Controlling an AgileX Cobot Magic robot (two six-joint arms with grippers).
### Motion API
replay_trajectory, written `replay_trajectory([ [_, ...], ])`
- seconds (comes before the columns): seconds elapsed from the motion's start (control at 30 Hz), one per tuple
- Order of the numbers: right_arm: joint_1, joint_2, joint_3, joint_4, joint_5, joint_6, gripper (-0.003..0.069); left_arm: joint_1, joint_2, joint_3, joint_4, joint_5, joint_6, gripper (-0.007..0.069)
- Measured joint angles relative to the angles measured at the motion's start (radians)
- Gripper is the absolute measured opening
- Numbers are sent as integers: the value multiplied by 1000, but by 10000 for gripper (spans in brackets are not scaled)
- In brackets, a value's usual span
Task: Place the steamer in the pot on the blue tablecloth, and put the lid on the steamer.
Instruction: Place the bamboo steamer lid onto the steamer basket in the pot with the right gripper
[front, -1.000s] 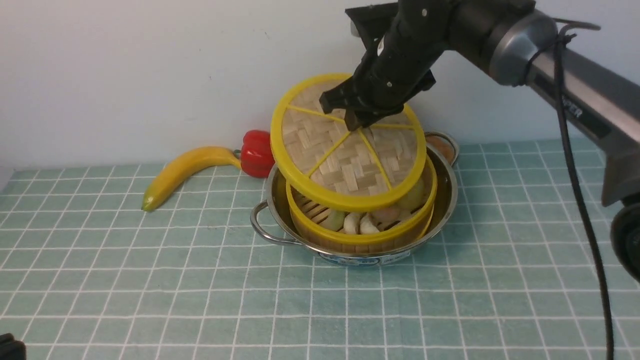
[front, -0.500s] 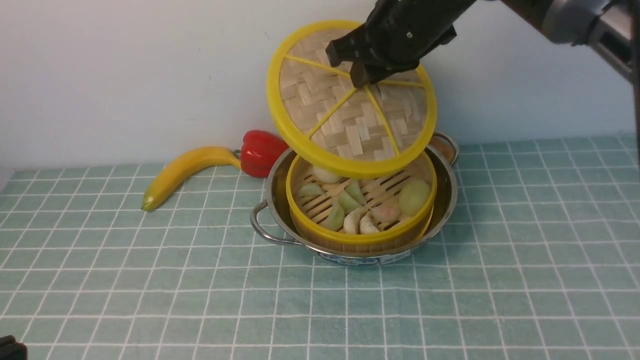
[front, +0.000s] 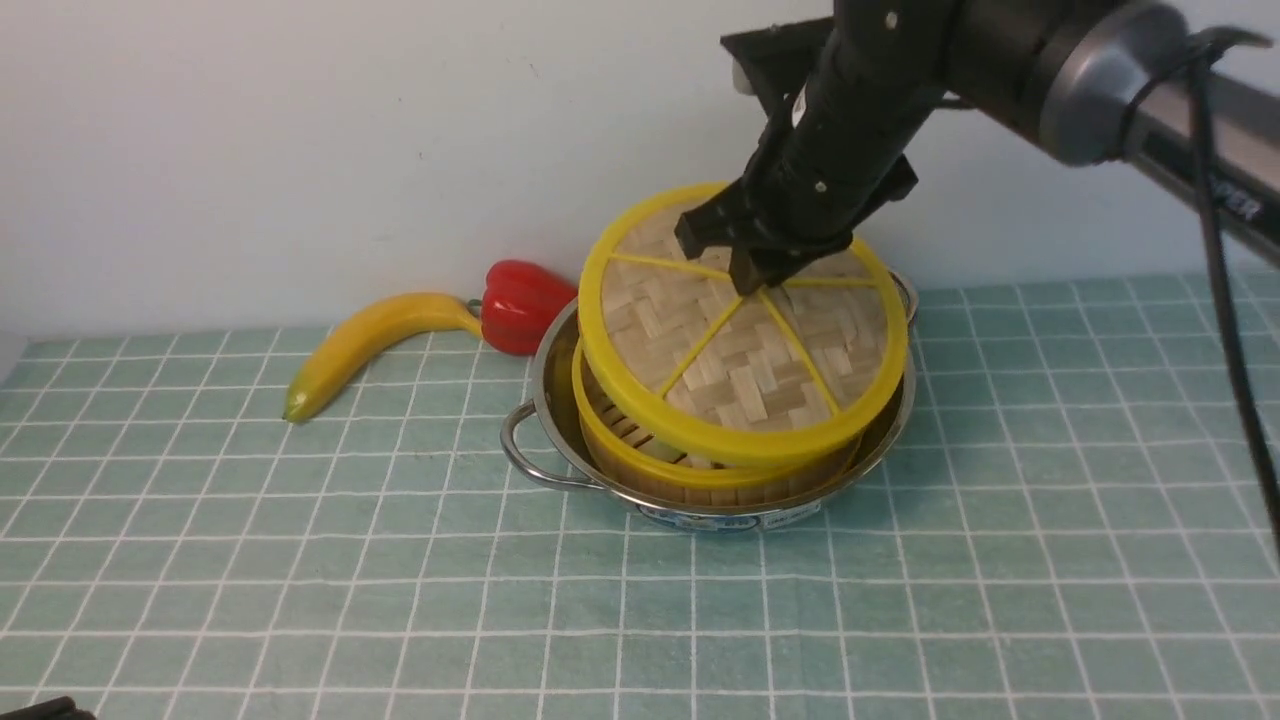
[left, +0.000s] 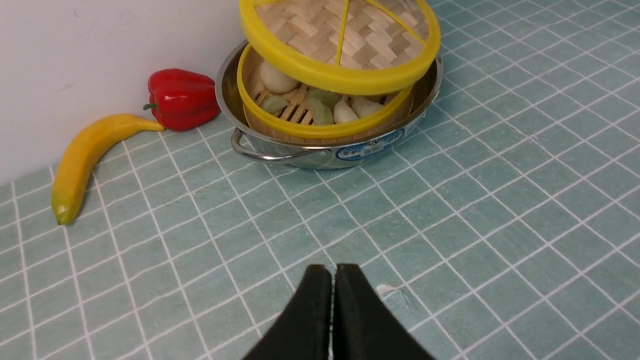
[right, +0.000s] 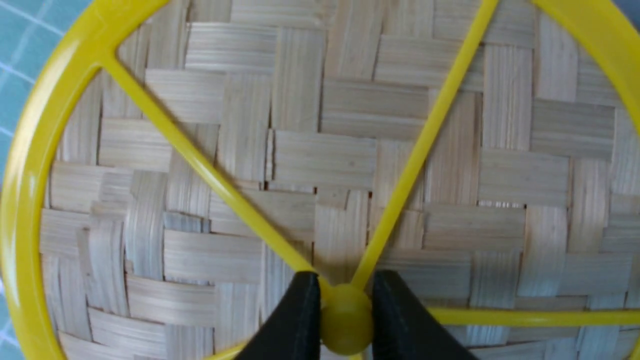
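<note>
Pinching the lid (front: 745, 355) by its knob (right: 346, 320), my right gripper (front: 728, 262) holds it tilted, steamer (front: 690, 478) just beneath — next: level, lower, release.

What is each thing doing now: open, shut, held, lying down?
lid: held by its knob, tilted over the steamer, not seated
steamer: upright in the pot, partly uncovered
pot: upright on the tablecloth
right gripper: shut on lid
left gripper: shut, empty
banana: lying on tablecloth
pepper: lying beside pot
</note>
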Motion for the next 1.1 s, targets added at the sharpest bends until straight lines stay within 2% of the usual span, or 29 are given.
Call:
replay_trajectory([
  [1.1,0,86,-30,-6,-60,-74,146,0,0,1,-2,-25,0,12],
])
